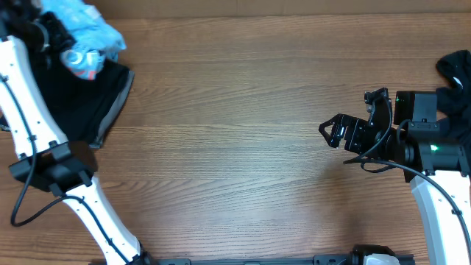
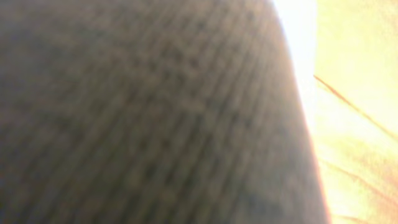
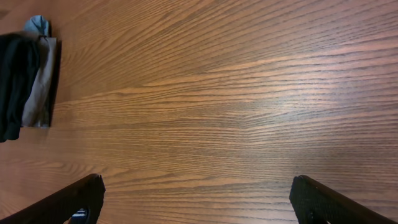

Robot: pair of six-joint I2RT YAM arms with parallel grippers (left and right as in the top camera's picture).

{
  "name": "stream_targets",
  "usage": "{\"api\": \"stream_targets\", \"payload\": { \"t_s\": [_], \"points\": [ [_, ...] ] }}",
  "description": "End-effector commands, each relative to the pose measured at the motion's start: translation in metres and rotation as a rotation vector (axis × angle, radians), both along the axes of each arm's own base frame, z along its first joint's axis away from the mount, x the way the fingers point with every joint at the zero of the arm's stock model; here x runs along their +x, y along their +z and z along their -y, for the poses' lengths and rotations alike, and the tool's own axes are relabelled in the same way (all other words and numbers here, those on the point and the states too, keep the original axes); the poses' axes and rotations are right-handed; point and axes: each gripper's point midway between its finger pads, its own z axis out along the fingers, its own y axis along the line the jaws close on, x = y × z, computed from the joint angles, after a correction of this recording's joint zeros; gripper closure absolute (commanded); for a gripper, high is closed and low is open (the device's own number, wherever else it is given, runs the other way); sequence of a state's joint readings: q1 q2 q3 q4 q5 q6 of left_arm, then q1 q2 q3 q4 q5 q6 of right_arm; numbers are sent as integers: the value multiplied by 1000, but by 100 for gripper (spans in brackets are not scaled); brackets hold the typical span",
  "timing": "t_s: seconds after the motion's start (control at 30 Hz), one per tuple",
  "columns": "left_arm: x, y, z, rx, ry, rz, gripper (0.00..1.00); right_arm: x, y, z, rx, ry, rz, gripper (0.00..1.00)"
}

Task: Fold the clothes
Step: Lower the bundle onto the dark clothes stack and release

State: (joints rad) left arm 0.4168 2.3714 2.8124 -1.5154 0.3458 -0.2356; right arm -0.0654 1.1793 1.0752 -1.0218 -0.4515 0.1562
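Item 1, nearest the lens: dark woven fabric (image 2: 143, 112), blurred and pressed against the left wrist camera, filling all but a bright strip at 3 o'clock; which garment it belongs to cannot be told. Item 2: left gripper (image 1: 50, 33), at 10 o'clock above the table (image 1: 235, 110), its tips hidden among the clothes, so whether its jaws are parted or closed cannot be told. Item 3: light blue T-shirt (image 1: 85, 33), crumpled, at the left gripper, over a black garment (image 1: 96, 99) with a grey edge. Item 4: right gripper (image 1: 331, 132), at 3 o'clock, released with jaws spread wide over bare wood and grasping nothing, well apart from the pile. Item 5: a second black garment (image 1: 458, 70) at the 3 o'clock edge, beside the right arm. Hazards, as judged: with the left camera smothered, a pinch may take 2 layers at once and drag the black garment up with the shirt. The pile sits near the table's corner and a pull could slide it off. The right arm's swing could also snag the garment beside it.
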Motion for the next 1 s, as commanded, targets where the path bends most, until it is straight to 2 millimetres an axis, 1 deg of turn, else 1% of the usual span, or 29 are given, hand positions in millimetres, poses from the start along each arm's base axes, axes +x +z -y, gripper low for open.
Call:
{"api": "stream_targets", "payload": {
  "t_s": [0.0,0.13,0.23,0.3,0.37,0.47,0.57,0.67,0.7,0.73,0.77,0.8,0.9,0.97],
  "points": [
    [-13,3,-14,-75,63,-2,96,2,3,2,-7,-5,11,0],
    [-23,-36,-36,-167,165,-97,96,2,3,2,-7,-5,11,0],
    [-29,-55,-47,-279,224,-117,96,2,3,2,-7,-5,11,0],
    [-40,-70,-60,-324,289,-160,96,2,3,2,-7,-5,11,0],
    [-54,-84,-76,-315,338,-202,96,2,3,2,-7,-5,11,0],
    [-68,-89,-92,-289,352,-222,96,2,3,2,-7,-5,11,0],
    [-77,-90,-100,-288,364,-229,96,2,3,2,-7,-5,11,0],
    [-89,-96,-110,-227,399,-286,95,2,3,2,-7,-5,11,0],
    [-94,-98,-112,-213,408,-306,86,2,3,2,-7,-5,11,0],
    [-96,-99,-111,-212,410,-319,57,2,3,2,-7,-5,11,0],
    [-98,-99,-110,-216,410,-326,3,2,3,2,-7,-5,11,0],
    [-100,-99,-109,-219,407,-333,0,2,3,2,-7,-5,11,0],
    [-103,-99,-107,-212,378,-343,0,2,3,2,-7,-5,11,0],
    [-108,-90,-107,-215,390,-343,0,2,3,2,-7,-5,11,0]
  ]
}}
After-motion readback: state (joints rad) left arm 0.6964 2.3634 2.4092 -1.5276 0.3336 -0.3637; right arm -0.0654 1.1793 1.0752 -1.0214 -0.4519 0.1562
